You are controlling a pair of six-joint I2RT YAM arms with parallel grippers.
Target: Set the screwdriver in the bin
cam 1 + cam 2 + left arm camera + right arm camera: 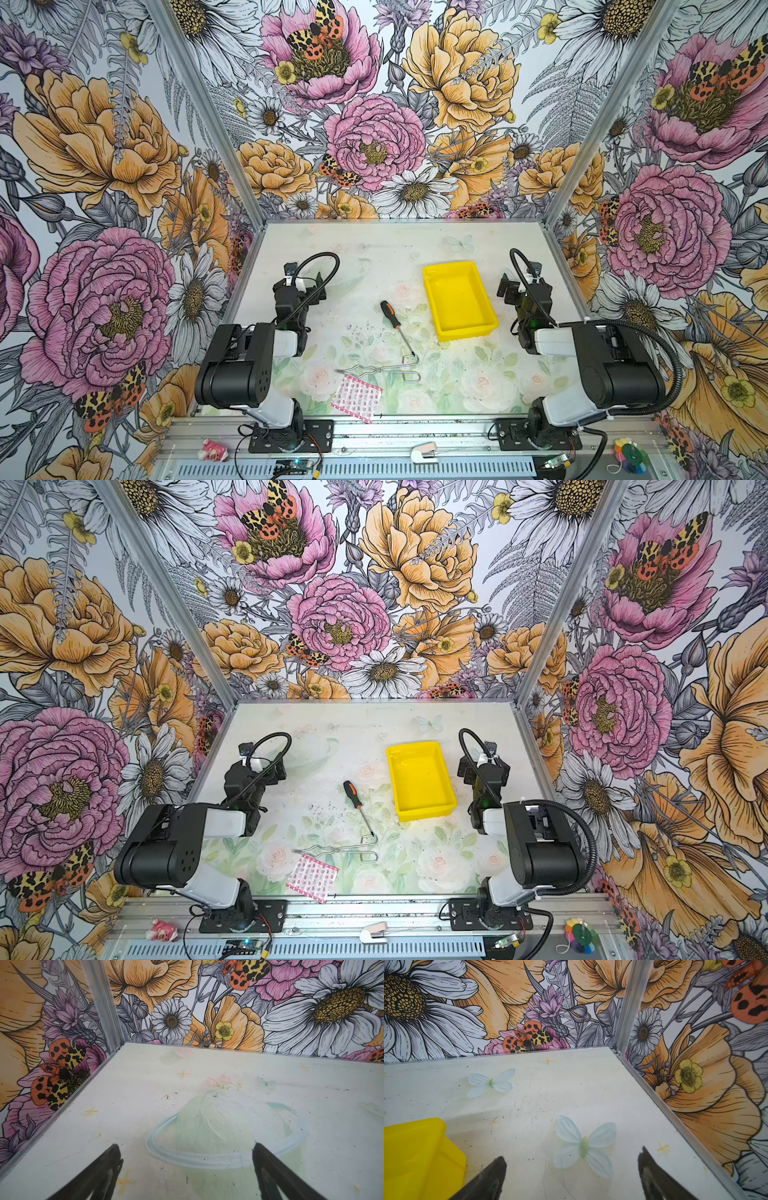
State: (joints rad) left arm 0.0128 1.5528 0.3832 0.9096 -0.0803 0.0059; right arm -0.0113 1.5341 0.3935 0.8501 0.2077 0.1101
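Screwdriver [392, 316] lies at the middle of the worktop [374, 257], shaft tip at the wire tongs [376, 368]. The yellow bin [465, 332] sits nearer the right edge. Left end effector [186, 1151] and right end effector [572, 1155] are both spread and empty. I'd pinch the handle crosswise, clear of the tongs.

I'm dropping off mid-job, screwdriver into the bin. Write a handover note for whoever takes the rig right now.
Left hand: open, empty, over bare table on the left.
Right hand: open, empty, beside the bin's right side.
Screwdriver: flat on the table left of the bin, tip at the loop of the wire tongs.
Bin: empty.
Done: nothing yet.
Left: grasp the handle, lift clear of the tongs, place it in the bin.
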